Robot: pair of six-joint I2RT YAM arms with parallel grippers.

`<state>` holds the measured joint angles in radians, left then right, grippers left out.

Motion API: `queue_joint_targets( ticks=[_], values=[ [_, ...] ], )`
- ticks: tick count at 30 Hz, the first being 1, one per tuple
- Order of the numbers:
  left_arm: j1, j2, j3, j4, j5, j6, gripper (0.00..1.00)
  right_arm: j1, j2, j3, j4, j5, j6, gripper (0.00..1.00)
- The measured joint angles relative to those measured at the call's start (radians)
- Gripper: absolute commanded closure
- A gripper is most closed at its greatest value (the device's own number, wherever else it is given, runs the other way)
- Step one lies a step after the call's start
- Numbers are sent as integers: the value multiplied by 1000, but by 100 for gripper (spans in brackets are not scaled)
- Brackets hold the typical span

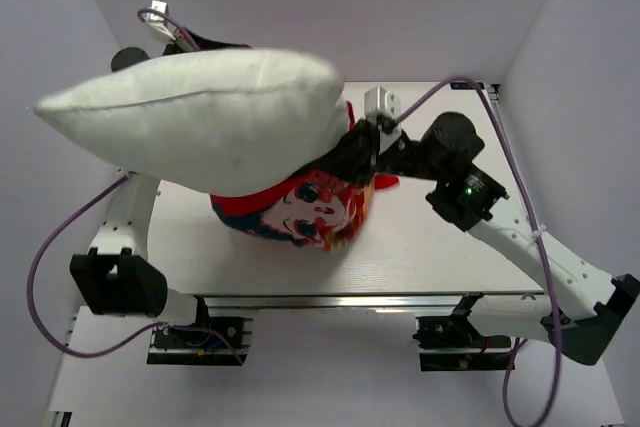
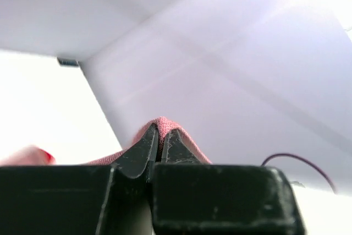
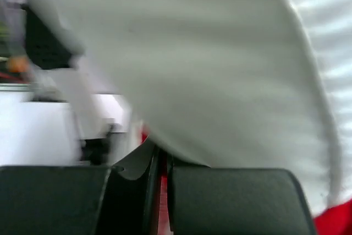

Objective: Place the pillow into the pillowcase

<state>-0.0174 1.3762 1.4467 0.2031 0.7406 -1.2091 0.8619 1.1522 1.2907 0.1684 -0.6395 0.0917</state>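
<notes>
Overhead view of a two-armed robot at a white table [image 1: 440,257], inside a white-walled enclosure. At the near edge, the left arm [image 1: 115,282] rises from its black base on the left. The right arm [image 1: 560,267] reaches in from the right, and a purple cable [image 1: 40,277] loops beside the left arm.

Past the bases, the pillowcase [image 1: 300,209] hangs in a bunch over the middle of the table. It is red, with a cartoon girl's face and dark hair showing.

Above it, lifted clear of the table, is the pillow [image 1: 200,117], a plump white cushion stretching from the far left to the centre. Its lower right part overlaps the pillowcase. Most of it is plainly outside, and it is not clear how much, if any, sits inside.

The right end effector [image 3: 158,155] is at the pillow's right end. Its wrist view shows the fingers nearly together with a sliver of red pillowcase fabric in the slit, and the blurred white pillow fills the view just beyond.

Farther back, the left arm passes behind the pillow. Its wrist view shows the left end effector [image 2: 159,136] pinched narrow on a fold of pinkish-red pillowcase fabric that peaks above the fingertips, with the walls [image 2: 220,81] behind it.
</notes>
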Motion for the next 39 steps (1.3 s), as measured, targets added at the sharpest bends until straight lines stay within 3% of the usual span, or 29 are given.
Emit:
queue_joint_targets(
  ticks=[3,8,10,13,16,19,21,26,29,31,34,37,39],
  values=[
    [-6,83,78,-56,13,5,100,-118,77,60,-6,33,-38,100],
    [2,104,121,-99,26,-2,100,-543,599,724,-139,136,73,100],
    [5,88,134,-100,26,-4,100,-622,665,745,-169,180,74,100],
    [-14,82,172,-102,31,-7,100,-502,547,491,-174,268,-17,100],
    [-17,105,217,-104,35,-11,100,-159,322,207,-172,328,-129,100],
    [8,138,267,-120,53,-23,100,134,180,153,-164,286,-218,100],
    [7,156,314,-113,56,-30,100,128,127,168,-100,250,-253,100],
    [-8,142,333,-81,18,-29,100,-315,364,540,-84,227,-120,100],
    [6,140,328,-62,-9,-31,100,-451,424,521,-57,301,-72,100],
    [3,141,327,-61,-6,-39,100,-409,393,413,-45,345,-82,100],
    [-10,141,327,-79,52,-42,100,-205,281,234,-58,385,-134,100],
    [-10,142,329,-91,85,-48,100,8,177,158,-66,385,-184,100],
    [3,143,341,-80,69,-49,100,80,128,153,-47,358,-223,100]
  ],
)
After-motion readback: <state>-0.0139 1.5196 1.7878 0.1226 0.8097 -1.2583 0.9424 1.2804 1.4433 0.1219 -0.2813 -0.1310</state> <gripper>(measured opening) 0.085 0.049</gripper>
